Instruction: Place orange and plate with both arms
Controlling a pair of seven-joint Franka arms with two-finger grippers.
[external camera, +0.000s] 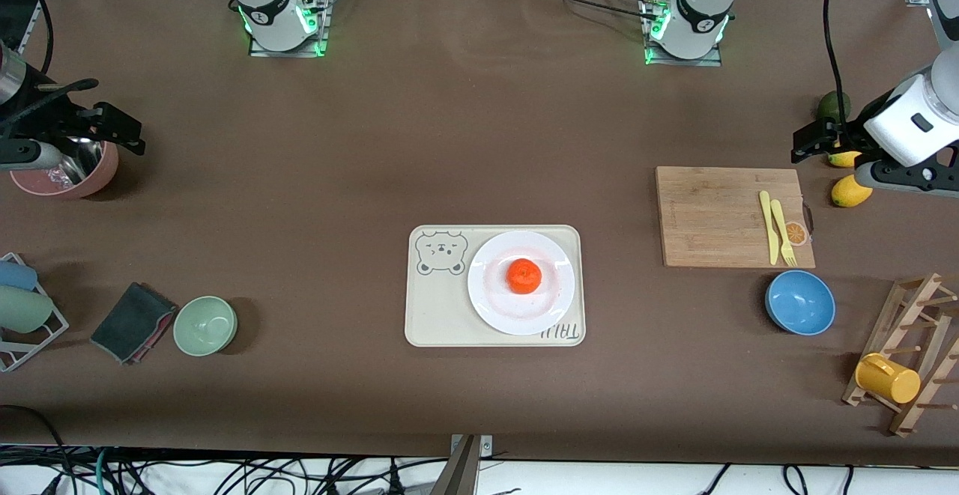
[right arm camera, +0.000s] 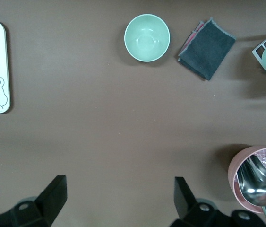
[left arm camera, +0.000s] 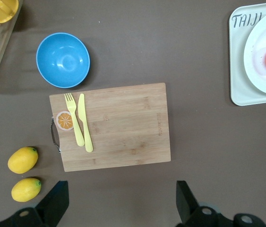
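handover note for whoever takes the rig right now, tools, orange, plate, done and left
Left tool: open, empty, up over the lemons at its end of the table.
Right tool: open, empty, up by the pink bowl at its end.
Orange sits on the plate; plate sits on the bear tray, mid-table.
Done: both look placed.
Left: nothing obvious; both arms wait.

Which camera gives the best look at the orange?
The front view: the whole orange sits unobstructed on the plate, which lies on the bear-printed tray. The left wrist view catches only part of it at the picture's edge. The right wrist view shows none of it.
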